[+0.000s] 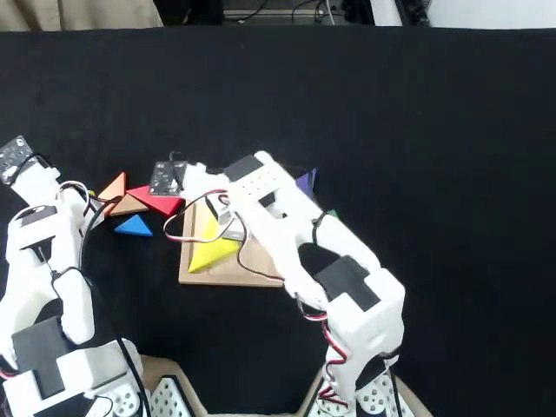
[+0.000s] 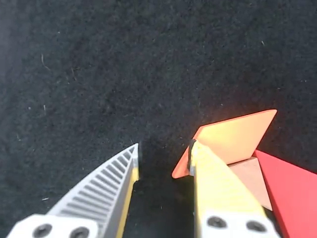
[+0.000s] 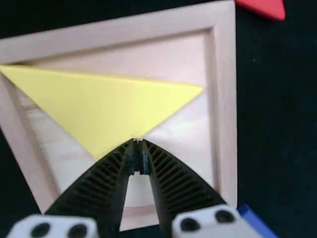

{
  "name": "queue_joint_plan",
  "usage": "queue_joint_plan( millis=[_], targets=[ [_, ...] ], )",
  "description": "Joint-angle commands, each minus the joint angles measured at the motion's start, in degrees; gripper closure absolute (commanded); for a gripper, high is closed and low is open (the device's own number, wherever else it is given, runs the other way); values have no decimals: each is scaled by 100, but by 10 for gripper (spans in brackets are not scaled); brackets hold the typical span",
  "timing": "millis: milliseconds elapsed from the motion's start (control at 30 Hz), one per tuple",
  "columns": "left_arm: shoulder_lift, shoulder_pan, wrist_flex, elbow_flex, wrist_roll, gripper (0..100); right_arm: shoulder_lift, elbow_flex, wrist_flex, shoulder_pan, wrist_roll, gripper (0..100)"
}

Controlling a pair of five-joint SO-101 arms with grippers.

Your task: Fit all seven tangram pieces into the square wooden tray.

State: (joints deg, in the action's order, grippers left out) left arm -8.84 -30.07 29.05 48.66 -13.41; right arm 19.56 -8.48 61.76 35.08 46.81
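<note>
Right hand [image 3: 137, 145] pushes yellow triangle [image 3: 104, 106]

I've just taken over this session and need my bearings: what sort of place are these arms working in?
Probably a robotics lab bench: a black-clothed table, the left arm and right arm mounted side by side, cables behind, and a tray with a yellow triangle.

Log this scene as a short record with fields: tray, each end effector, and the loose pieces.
Tray: square wooden tray, holding large yellow triangle, one tip over its rim
Right end effector: shut, tips against the yellow triangle's edge
Left end effector: open, beside orange parallelogram
Loose outside tray: red triangle, blue triangle, purple piece
</note>
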Motion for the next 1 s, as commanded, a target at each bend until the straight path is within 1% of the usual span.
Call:
queue_joint_plan(
  millis=[0,167,267,367,467,533,767,933,967],
  targets=[
    [-26,92,-88,-48,-26,823,-119,330,-79,176,-70,988],
    [-26,92,-88,-48,-26,823,-295,303,-220,167,-431,988],
    [-26,92,-88,-48,-26,823,-356,295,-237,132,-501,988],
    [-26,92,-88,-40,-26,823,-541,400,53,-229,-475,988],
    [-26,92,-88,-40,-26,823,-549,374,-88,-404,-484,988],
    [-26,92,-88,-40,-26,823,-347,382,-149,-352,-466,988],
    [-26,92,-88,-40,-26,823,567,980,-229,255,-510,988],
    [-26,92,-88,-40,-26,823,778,1429,-229,422,-527,988],
    [-26,92,-88,-40,-26,823,760,1473,-229,422,-633,988]
  ],
)
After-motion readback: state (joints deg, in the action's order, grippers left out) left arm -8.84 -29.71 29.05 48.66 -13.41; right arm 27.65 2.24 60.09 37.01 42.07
